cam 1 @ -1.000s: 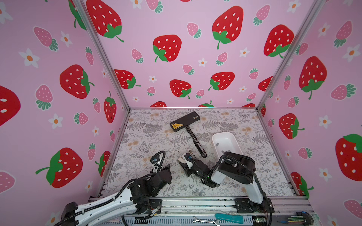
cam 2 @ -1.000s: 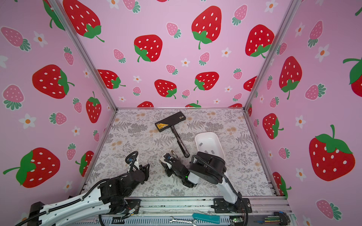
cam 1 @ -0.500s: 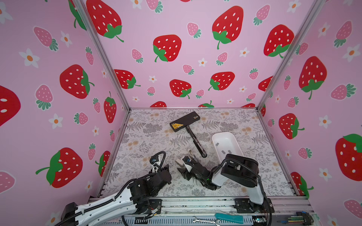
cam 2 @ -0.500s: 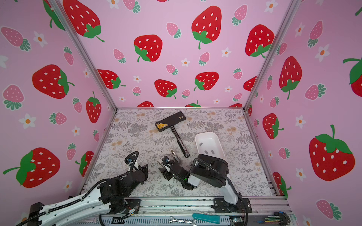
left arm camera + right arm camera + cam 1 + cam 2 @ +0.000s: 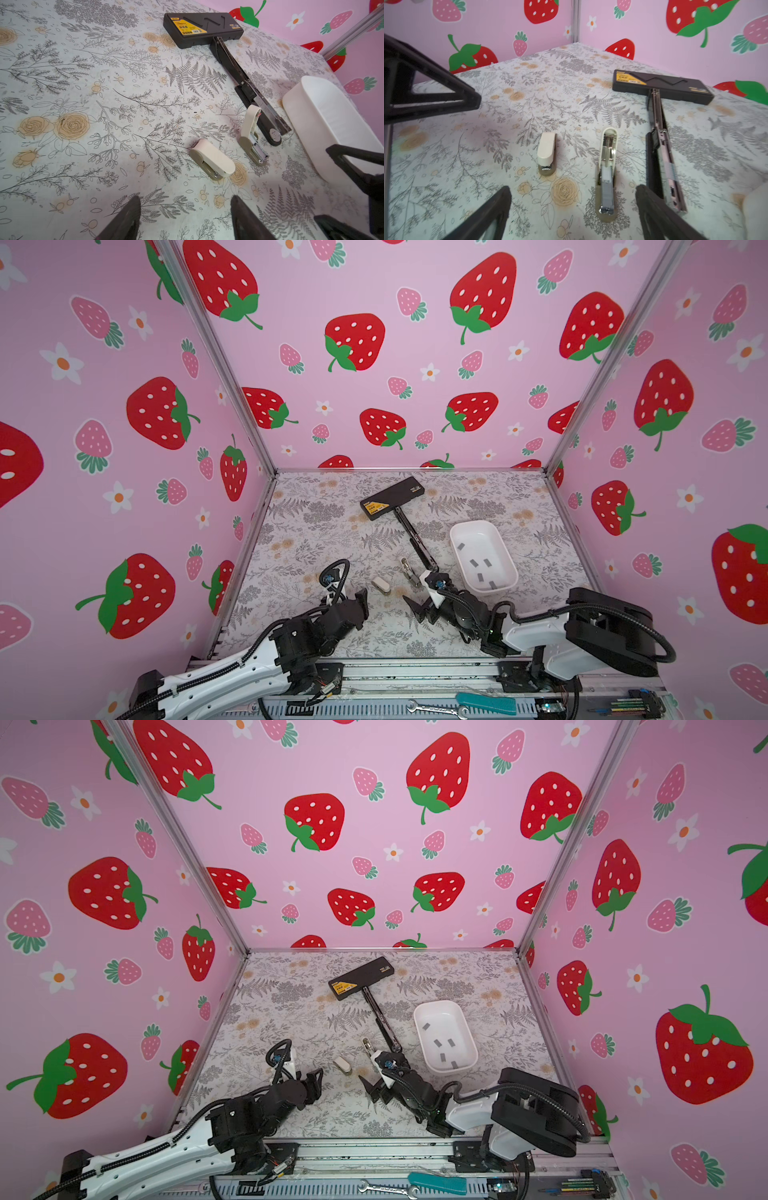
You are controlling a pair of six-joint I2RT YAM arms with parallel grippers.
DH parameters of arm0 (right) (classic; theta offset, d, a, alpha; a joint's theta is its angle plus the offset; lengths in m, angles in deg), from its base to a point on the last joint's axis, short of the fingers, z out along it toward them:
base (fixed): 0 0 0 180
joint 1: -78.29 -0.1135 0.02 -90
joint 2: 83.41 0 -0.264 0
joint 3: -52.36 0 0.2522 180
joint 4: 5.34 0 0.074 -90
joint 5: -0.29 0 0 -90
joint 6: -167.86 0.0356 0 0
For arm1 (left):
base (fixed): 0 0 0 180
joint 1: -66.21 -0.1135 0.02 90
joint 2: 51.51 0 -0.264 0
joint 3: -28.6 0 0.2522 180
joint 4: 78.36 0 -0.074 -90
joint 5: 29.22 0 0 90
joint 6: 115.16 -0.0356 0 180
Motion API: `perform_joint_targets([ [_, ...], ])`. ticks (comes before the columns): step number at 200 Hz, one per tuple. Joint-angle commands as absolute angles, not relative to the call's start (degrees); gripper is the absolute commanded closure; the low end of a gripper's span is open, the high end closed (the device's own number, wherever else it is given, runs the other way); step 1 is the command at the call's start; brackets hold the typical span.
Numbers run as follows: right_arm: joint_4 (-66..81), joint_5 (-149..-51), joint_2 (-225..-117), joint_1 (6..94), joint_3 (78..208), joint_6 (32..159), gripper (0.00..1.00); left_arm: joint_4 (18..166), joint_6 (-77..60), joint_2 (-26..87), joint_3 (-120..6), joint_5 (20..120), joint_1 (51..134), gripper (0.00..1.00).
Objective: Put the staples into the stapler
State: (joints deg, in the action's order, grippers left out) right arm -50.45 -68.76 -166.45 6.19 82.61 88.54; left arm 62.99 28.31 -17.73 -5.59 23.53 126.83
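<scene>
You face a robot test booth: strawberry-print panels on aluminium posts box in a floral-covered table, wrench at its near edge.

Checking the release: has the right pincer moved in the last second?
Yes. The right pincer drew back down-right in a top view, away from the shut cream stapler; jaws open.

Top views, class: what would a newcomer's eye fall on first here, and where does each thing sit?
The pink strawberry-print walls enclosing the floral table strike first. Next come the long black stapler, stretching from the back toward the middle, and the white tray to its right holding several grey staples. Nearer the front lie a shut cream stapler and, right of it, an open cream stapler.
</scene>
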Motion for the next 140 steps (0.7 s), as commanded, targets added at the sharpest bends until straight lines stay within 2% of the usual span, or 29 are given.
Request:
perform_joint_targets([
  [1, -53.02, -61.17, -168.09, 6.23, 81.77, 86.04, 0.01, 61.55, 32.98, -15.83, -10.88, 17.86, 126.67, 0.23],
  [15, -54.22, -54.64, -170.87, 6.26, 82.68, 85.03, 0.01, 62.05, 31.77, -14.51, -13.95, 15.83, 126.60, 0.14],
  [26, -53.92, -50.82, -172.96, 6.52, 83.95, 82.83, 0.01, 65.61, 25.86, -14.17, -15.73, 13.98, 126.52, 0.08],
  [33, -52.88, -49.78, -174.14, 7.18, 84.87, 82.81, 0.01, 67.56, 23.23, -14.03, -16.45, 12.37, 126.43, 0.07],
  [41, -50.74, -52.67, -174.71, 8.74, 85.20, 84.13, 0.01, 69.69, 20.91, -13.52, -17.15, 10.59, 125.82, 0.14],
  [51, -51.37, -63.14, -174.70, 12.40, 83.71, 85.17, 0.01, 71.14, 19.75, -12.04, -18.39, 10.96, 124.01, 0.15],
  [67, -55.48, -74.84, -174.10, 17.46, 80.30, 88.60, 0.01, 69.45, 19.11, -8.06, -23.11, 18.02, 118.37, 0.10],
  [91, -54.05, -77.39, -172.06, 18.32, 80.05, 86.07, 0.00, 66.87, 20.88, 0.20, -30.92, 26.90, 110.11, 0.10],
  [110, -54.04, -80.71, -171.32, 18.83, 79.56, 85.48, 0.09, 71.05, 19.46, 7.93, -35.06, 34.40, 106.03, 0.04],
  [140, -53.44, -82.92, -170.90, 18.87, 78.86, 84.33, 0.20, 80.03, 16.91, 20.55, -37.15, 46.80, 105.22, 0.19],
])
